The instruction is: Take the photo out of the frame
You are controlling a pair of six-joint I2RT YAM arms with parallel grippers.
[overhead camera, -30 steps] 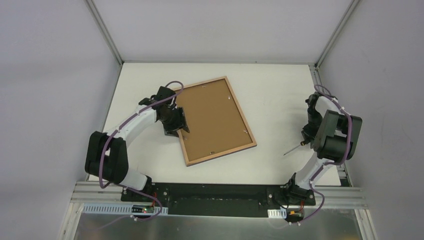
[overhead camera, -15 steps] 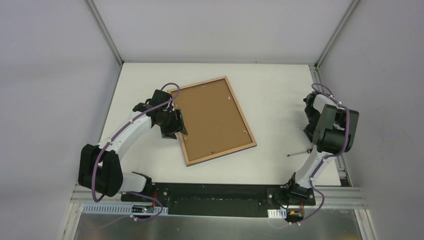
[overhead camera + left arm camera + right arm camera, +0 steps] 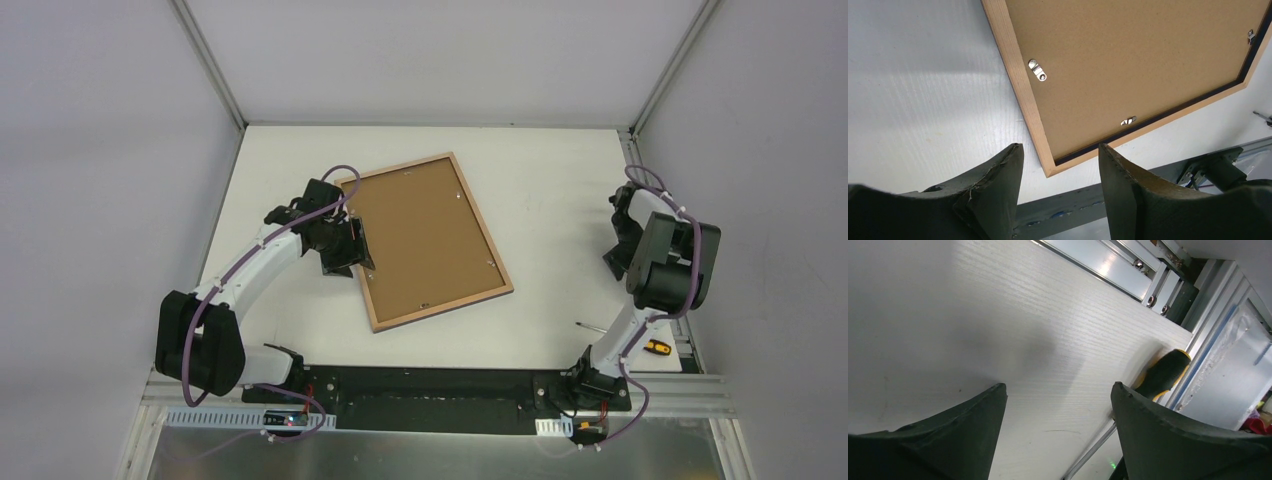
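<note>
The frame (image 3: 428, 240) lies back-up on the tabletop (image 3: 560, 200).
The left pincer (image 3: 1058, 150) hangs apart and empty at its left edge; the right pincer (image 3: 1058, 390), likewise, near the screwdriver (image 3: 1162, 374).

The middle of the tabletop (image 3: 560, 200) is taken up by the frame (image 3: 445, 308), laid flat and askew. Open passage is offered to its right and behind it. The near right edge is obstructed by a screwdriver (image 3: 657, 347) beside the right arm (image 3: 665, 265).
</note>
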